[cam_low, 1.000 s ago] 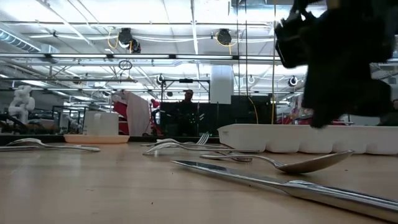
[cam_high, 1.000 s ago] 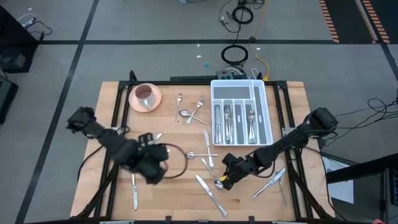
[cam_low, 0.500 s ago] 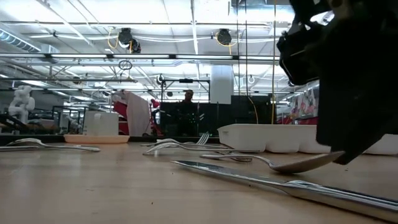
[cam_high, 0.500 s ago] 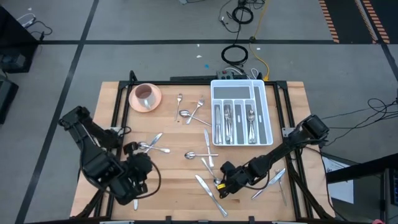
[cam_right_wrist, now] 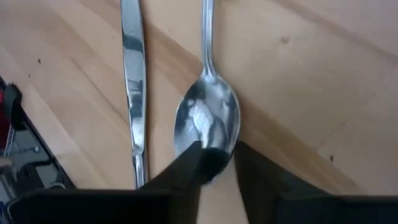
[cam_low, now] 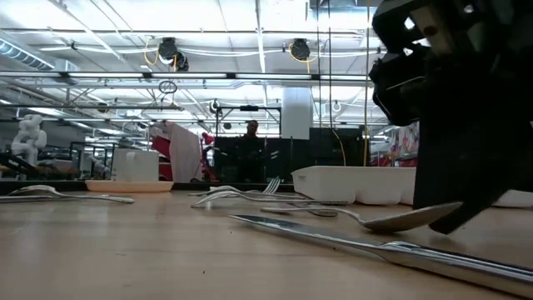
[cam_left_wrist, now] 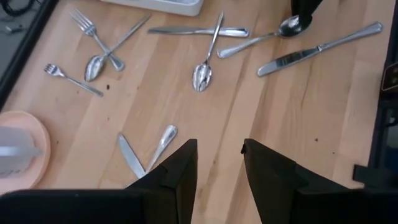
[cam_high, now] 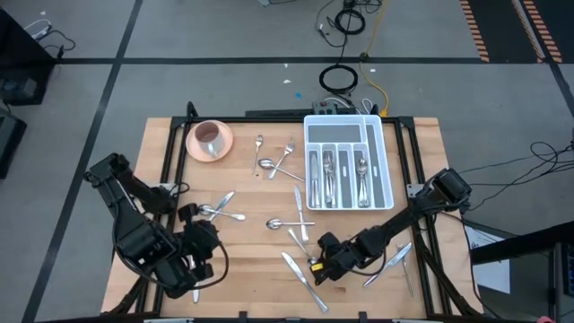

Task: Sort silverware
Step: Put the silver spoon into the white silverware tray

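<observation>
Steel spoon (cam_right_wrist: 207, 124) flat on bench (cam_high: 251, 260), near front edge; right fingers (cam_right_wrist: 214, 163) pinching bowl tip, nearly closed. Risk: thin rim slips out, spoon skids into knife (cam_right_wrist: 132, 74) just beside. Left fingers (cam_left_wrist: 217, 165) part open, empty, hovering.

On the worktop (cam_high: 251, 260), the tray (cam_high: 381, 144) sits at the far right with silverware (cam_high: 343, 175) in its compartments. The mug (cam_high: 210, 138) stands far left. Loose forks and spoons (cam_high: 273, 160) lie between them. Nearer the front, the right hand (cam_high: 316, 266) rests at a spoon (cam_right_wrist: 207, 121), just beside a knife (cam_right_wrist: 132, 87). The left hand (cam_high: 195, 269) is at the front left.
</observation>
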You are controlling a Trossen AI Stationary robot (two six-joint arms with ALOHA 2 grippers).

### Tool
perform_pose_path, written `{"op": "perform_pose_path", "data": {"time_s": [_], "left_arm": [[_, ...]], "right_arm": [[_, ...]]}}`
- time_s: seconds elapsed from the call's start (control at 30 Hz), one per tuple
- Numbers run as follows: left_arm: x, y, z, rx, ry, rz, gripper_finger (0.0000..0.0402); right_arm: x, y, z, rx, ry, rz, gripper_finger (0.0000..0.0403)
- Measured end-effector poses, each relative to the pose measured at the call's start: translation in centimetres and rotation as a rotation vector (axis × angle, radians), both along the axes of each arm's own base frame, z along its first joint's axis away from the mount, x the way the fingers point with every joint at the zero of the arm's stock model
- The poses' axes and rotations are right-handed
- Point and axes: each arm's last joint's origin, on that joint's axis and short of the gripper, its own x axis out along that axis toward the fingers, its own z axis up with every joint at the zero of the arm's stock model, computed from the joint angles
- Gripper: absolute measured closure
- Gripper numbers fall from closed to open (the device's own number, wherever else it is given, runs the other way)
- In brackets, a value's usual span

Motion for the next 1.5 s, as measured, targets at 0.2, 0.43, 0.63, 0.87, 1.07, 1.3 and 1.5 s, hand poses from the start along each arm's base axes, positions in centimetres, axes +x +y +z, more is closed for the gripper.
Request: {"op": "perform_pose_path", "data": {"time_s": [0.2, 0.43, 0.63, 0.87, 1.07, 1.3, 1.5], "left_arm": [[0.0, 0.1, 0.0, 0.048, -0.017, -0.021, 0.0263], [-0.2, 0.3, 0.0, 0.077, 0.002, -0.020, 0.0263], [-0.1, 0.3, 0.0, 0.083, -0.003, -0.020, 0.0263], [-0.2, 0.3, 0.1, 0.100, -0.023, -0.022, 0.0263], [-0.2, 0.3, 0.1, 0.107, -0.033, -0.019, 0.0263], [-0.2, 0.3, -0.3, 0.116, -0.029, -0.012, 0.0263], [-0.1, 0.2, -1.6, 0.121, -0.021, 0.020, 0.0263]], "right_arm": [[0.1, 0.0, 0.1, -0.005, -0.010, 0.005, 0.0397], [1.5, 1.3, 4.0, -0.019, -0.067, 0.075, 0.0402], [1.6, 0.6, 11.8, -0.147, 0.071, 0.189, 0.0402], [-1.7, -4.0, 21.2, -0.334, 0.452, 0.374, 0.0403], [-1.8, -7.4, 23.1, -0.391, 0.352, 0.634, 0.0403], [-1.5, -12.0, 20.5, -0.422, 0.450, 0.761, 0.0403], [-2.5, -16.5, 16.9, -0.403, 0.611, 0.793, 0.0403]]}}
